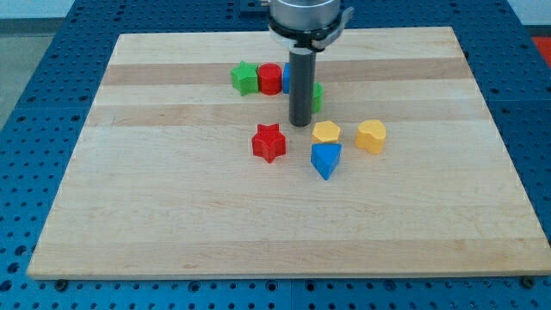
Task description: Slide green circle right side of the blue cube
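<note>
My dark rod comes down from the view's top, and my tip rests on the board. The green circle peeks out from behind the rod on its right side, mostly hidden. The blue cube shows only as a thin strip at the rod's left edge, next to the red round block. My tip is just below these two blocks and seems to touch or nearly touch the green circle.
A green star sits left of the red round block. A red star, a yellow hexagon, a yellow heart-like block and a blue triangular block lie below my tip. The wooden board ends in a blue perforated table.
</note>
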You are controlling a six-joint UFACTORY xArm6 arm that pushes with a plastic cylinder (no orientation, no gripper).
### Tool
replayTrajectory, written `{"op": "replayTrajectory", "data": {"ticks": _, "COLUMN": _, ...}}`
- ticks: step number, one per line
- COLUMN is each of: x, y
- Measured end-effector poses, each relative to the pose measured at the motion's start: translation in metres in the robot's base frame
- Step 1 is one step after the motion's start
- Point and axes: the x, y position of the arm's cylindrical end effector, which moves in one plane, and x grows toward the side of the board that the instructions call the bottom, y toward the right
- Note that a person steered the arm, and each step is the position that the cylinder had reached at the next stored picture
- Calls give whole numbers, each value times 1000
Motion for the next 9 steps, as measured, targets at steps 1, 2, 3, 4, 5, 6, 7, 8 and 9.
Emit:
{"op": "replayTrajectory", "data": {"ticks": 1, "x": -6, "y": -16}}
{"op": "replayTrajectory", "data": {"ticks": 2, "x": -14, "y": -16}}
{"op": "replayTrajectory", "data": {"ticks": 3, "x": -17, "y": -7}}
{"op": "replayTrajectory", "data": {"ticks": 4, "x": -19, "y": 11}}
{"op": "replayTrajectory", "data": {"ticks": 5, "x": -19, "y": 26}}
{"op": "replayTrajectory", "data": {"ticks": 6, "x": -19, "y": 35}}
{"op": "replayTrajectory", "data": {"ticks": 7, "x": -19, "y": 45}}
{"op": "replayTrajectory", "data": {"ticks": 8, "x": -22, "y": 45}}
{"op": "replayTrajectory", "data": {"ticks": 9, "x": -31, "y": 45}}
